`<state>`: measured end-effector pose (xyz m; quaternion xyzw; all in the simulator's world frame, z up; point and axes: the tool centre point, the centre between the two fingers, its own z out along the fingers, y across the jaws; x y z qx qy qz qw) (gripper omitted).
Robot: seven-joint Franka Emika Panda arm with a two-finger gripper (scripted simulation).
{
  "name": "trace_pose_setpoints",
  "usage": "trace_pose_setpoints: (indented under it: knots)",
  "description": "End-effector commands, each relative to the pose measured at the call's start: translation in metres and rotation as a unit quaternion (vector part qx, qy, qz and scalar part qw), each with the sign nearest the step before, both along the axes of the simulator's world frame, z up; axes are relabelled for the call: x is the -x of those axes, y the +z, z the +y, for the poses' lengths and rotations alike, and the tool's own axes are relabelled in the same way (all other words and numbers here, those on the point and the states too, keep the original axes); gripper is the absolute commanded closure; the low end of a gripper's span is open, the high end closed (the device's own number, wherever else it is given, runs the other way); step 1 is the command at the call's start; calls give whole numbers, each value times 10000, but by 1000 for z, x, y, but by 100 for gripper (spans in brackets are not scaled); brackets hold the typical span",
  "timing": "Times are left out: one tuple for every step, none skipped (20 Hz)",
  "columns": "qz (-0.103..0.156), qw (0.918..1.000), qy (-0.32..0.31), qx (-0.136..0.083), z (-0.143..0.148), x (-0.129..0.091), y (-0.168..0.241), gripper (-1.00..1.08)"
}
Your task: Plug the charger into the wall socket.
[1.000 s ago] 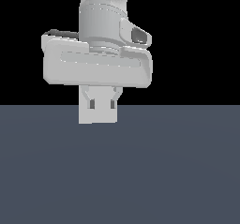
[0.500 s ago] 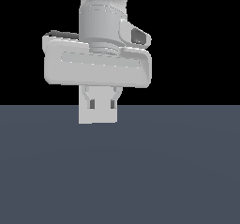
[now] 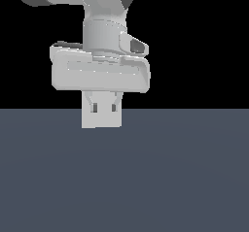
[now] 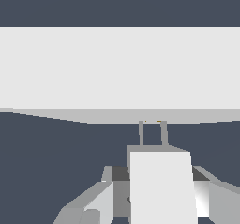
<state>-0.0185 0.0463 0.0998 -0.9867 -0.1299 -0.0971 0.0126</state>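
In the wrist view the charger (image 4: 161, 190), a plain white block, sits between my gripper's (image 4: 159, 197) fingers (image 4: 93, 204), which are shut on it. Its two thin prongs (image 4: 152, 133) point at the wall socket (image 4: 120, 68), a broad white plate, and their tips meet its face. A yellowish speck shows there. In the exterior view the gripper (image 3: 104, 106) hangs straight down over the wall socket (image 3: 101, 119), a white square. Its fingertips overlap the plate's middle. I cannot make out the charger there.
A dark grey-blue floor (image 3: 185, 177) spreads under the plate, with black background above it. The arm's wrist and hand (image 3: 99, 73) fill the upper middle of the exterior view.
The hand has sunk a little and moved away from the camera in the exterior view. The white square plate stays where it was.
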Motion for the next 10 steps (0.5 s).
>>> trace_pose_setpoints:
  knots:
    - [-1,10000,-1,1,2,-8,0,108]
    - [-1,10000,-1,1,3,-11,0,108]
    - [-1,10000,-1,1,3,-13,0,108]
    - [-1,10000,-1,1,4,-14,0,108]
    - [-1,10000,-1,1,4,-15,0,108]
    - [-1,10000,-1,1,4,-16,0,108]
    - [-1,10000,-1,1,4,-17,0,108]
    - [0,10000,-2,-1,4,-17,0,108]
    - [0,10000,-2,-1,4,-17,0,108]
    - [0,10000,-2,-1,4,-16,0,108]
